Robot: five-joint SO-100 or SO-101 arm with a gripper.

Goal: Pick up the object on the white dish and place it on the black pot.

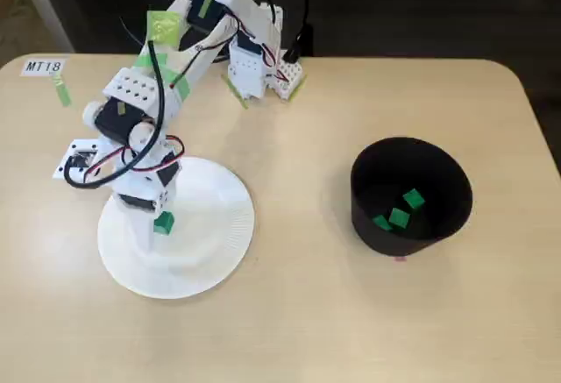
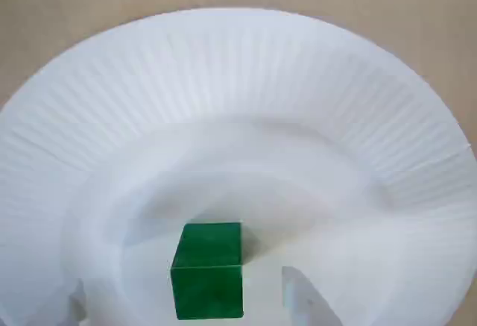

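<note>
A small green cube (image 2: 207, 270) rests on the flat middle of the white dish (image 2: 246, 80), close to the camera. My gripper (image 2: 186, 307) is down over the dish and open: one white fingertip (image 2: 302, 300) shows on the cube's right, the other at the lower left edge, both apart from the cube. In the fixed view the gripper (image 1: 155, 229) is low over the left half of the dish (image 1: 219, 225), with the cube (image 1: 163, 223) at its tip. The black pot (image 1: 366, 212) stands far to the right.
Three more green cubes (image 1: 399, 216) lie inside the black pot. The arm's base (image 1: 259, 63) is at the table's far edge. A label reading MT18 (image 1: 44, 67) is stuck at the far left. Bare tabletop lies between the dish and the pot.
</note>
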